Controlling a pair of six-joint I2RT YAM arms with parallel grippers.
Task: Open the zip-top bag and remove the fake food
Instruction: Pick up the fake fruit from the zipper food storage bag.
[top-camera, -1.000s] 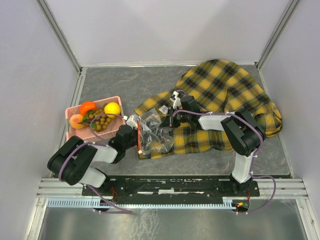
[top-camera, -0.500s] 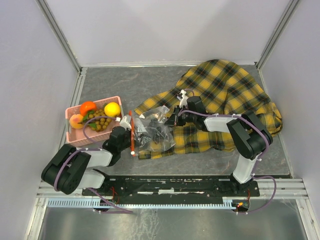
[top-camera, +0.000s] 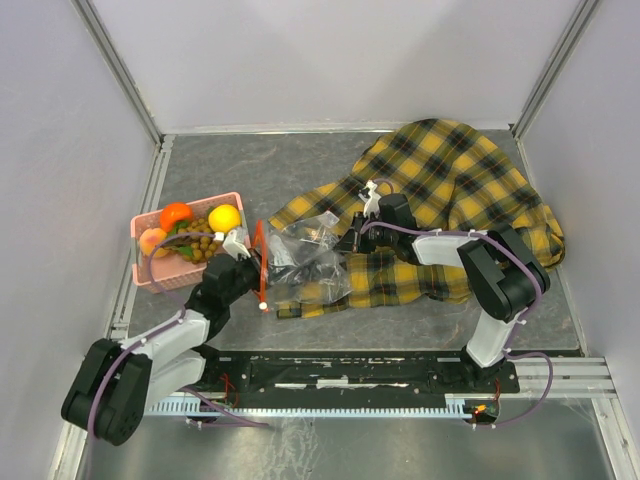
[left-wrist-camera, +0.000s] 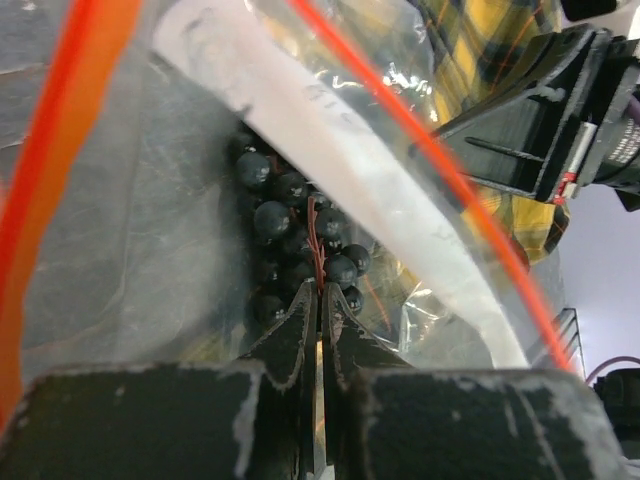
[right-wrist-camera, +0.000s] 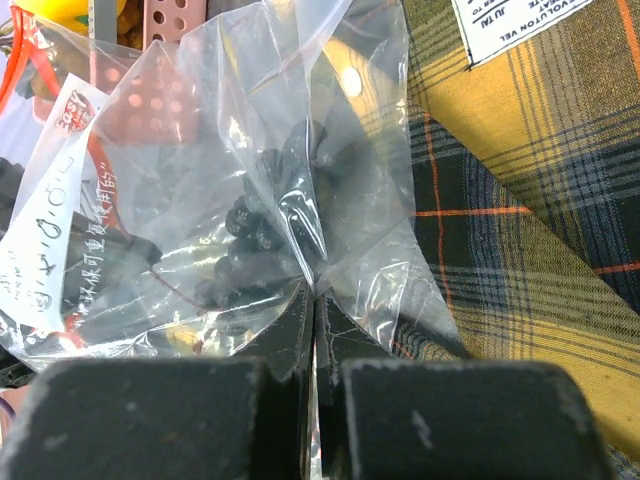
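Right gripper (right-wrist-camera: 313, 295) pinches the one zip-top bag (right-wrist-camera: 250, 150); left gripper (left-wrist-camera: 318, 296) seemingly pinches one dark berry bunch (left-wrist-camera: 290, 225)

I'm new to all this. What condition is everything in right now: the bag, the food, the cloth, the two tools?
Zip-top bag, mouth open, lying partly on the cloth.
Dark berries, inside the bag.
Removed fruits, out of the bag, in the pink basket.
Left tool, shut, apparently on the berries' red stem.
Right tool, shut on the bag's clear plastic.
Plaid cloth, crumpled.
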